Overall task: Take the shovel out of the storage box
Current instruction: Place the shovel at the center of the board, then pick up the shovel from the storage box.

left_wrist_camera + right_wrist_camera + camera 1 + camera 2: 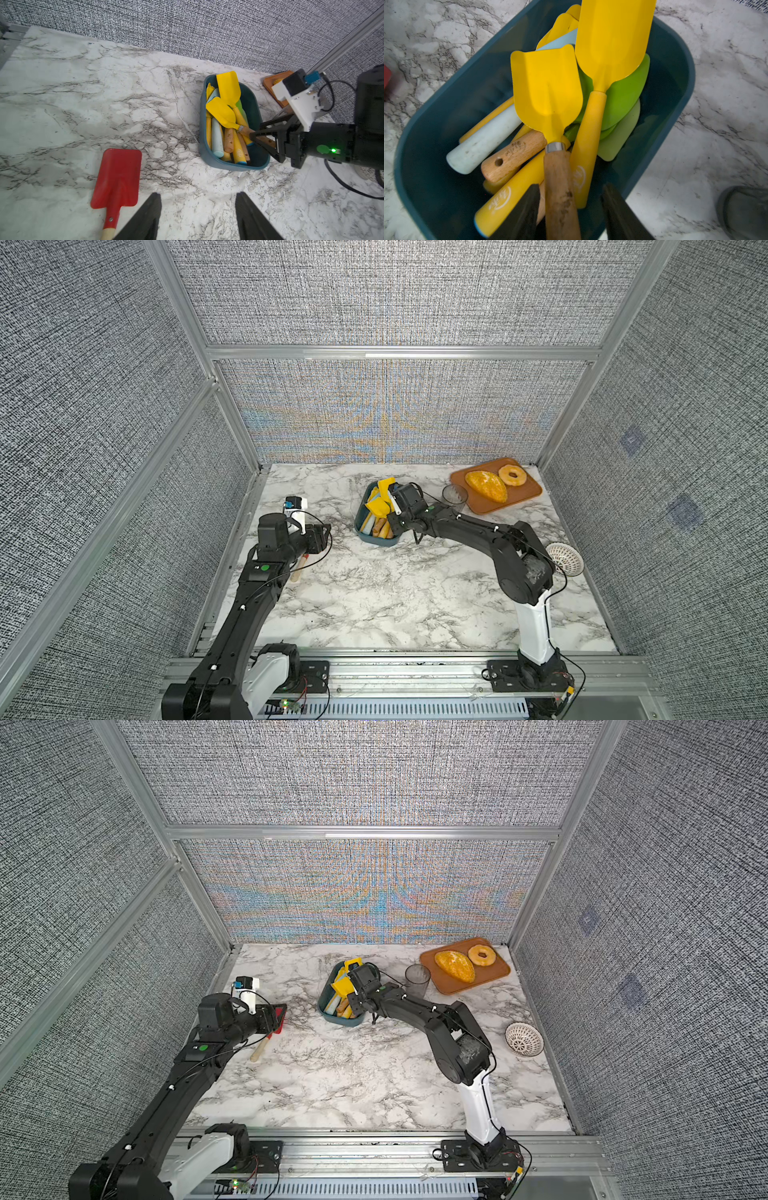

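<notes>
One red shovel lies flat on the surface, well apart from the box. It is just beside the left claw, which stands released over bare marble, grasping nothing. Several tools remain in the box: a long yellow shovel and a small yellow shovel on top, green pieces and a pale blue handle beneath.

We note the right claw low over one end of the box, its jaws either side of the small yellow shovel's wooden handle. A gap shows between that handle and one finger, so we judge the grip not yet closed. The small yellow shovel rests in the box, blade propped on the pile.

Assessment: one removal looks complete; the present one stands at the grasp stage. Clamping, lifting clear of the wall and setting down are outstanding.
</notes>
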You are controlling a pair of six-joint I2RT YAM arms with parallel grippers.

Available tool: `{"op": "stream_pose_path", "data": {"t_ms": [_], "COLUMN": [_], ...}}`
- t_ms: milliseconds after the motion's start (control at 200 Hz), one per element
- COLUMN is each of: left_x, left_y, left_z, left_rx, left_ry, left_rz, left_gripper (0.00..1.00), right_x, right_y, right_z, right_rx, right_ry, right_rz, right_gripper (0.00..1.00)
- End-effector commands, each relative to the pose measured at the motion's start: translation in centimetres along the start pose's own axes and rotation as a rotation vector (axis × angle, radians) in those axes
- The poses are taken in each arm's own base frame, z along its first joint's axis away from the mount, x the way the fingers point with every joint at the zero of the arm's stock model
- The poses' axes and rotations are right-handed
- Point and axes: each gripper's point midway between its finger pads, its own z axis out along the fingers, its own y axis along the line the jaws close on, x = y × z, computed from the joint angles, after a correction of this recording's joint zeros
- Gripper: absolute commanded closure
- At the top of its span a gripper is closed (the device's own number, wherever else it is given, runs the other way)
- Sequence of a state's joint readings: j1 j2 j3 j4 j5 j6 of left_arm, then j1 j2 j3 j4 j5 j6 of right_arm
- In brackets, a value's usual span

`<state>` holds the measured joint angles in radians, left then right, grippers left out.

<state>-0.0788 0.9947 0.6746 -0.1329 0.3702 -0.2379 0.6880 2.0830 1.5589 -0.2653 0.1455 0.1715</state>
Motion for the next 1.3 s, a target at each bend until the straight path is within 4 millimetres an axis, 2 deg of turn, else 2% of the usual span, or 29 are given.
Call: {"op": "stream_pose_path", "data": {"t_ms": [0, 110, 205, 290, 360, 440, 510, 651, 711, 796, 936, 1091, 1166, 1296], "left_x": [-0.7, -0.3, -0.2, -0.2, 0.0, 0.3, 0.7, 1.1, 1.2, 1.3, 1.4, 1.2, 1.2, 1.3], "left_y": [-0.8, -0.5, -0.4, -0.4, -0.2, 0.3, 1.0, 2.1, 2.6, 3.6, 4.9, 5.6, 5.8, 5.8], "left_z": [0.1, 0.2, 0.3, 0.2, 0.3, 0.3, 0.4, 0.3, 0.2, -0.4, -2.0, -3.6, -3.9, -3.5], "left_rx": [0.042, 0.029, 0.024, 0.023, 0.014, -0.009, -0.042, -0.107, -0.136, -0.202, -0.298, -0.351, -0.36, -0.355], "left_ry": [-0.026, -0.018, -0.015, -0.017, -0.016, -0.017, -0.017, -0.01, -0.003, -0.01, -0.058, -0.127, -0.15, -0.138], "left_rz": [-0.029, -0.057, -0.063, -0.066, -0.073, -0.09, -0.113, -0.157, -0.164, -0.181, -0.193, -0.193, -0.196, -0.201], "left_gripper": [0.38, 0.38, 0.38, 0.38, 0.38, 0.38, 0.38, 0.39, 0.39, 0.39, 0.39, 0.37, 0.37, 0.37], "right_x": [0.9, 1.3, 1.4, 1.3, 1.0, 0.3, -0.6, -1.7, -1.7, -1.3, -0.6, 0.0, 0.3, 0.9], "right_y": [0.0, -0.2, -0.3, -0.3, -0.2, 0.3, 1.2, 4.7, 6.9, 10.3, 15.2, 19.4, 20.4, 20.9], "right_z": [0.2, 0.2, 0.0, -0.3, -0.8, -1.9, -3.7, -7.6, -8.7, -9.2, -9.0, -7.7, -6.6, -5.0], "right_rx": [0.004, 0.016, 0.017, 0.023, 0.027, 0.025, 0.016, -0.08, -0.158, -0.252, -0.364, -0.46, -0.473, -0.501], "right_ry": [0.034, 0.039, 0.042, 0.034, 0.018, -0.013, -0.06, -0.164, -0.199, -0.217, -0.226, -0.212, -0.2, -0.194], "right_rz": [-0.019, -0.023, -0.027, -0.029, -0.028, -0.028, -0.027, 0.008, 0.031, 0.072, 0.15, 0.219, 0.259, 0.346], "right_gripper": [0.56, 0.74, 0.76, 0.86, 0.89, 0.92, 0.93, 0.93, 0.94, 0.94, 0.94, 0.94, 0.93, 0.93]}}
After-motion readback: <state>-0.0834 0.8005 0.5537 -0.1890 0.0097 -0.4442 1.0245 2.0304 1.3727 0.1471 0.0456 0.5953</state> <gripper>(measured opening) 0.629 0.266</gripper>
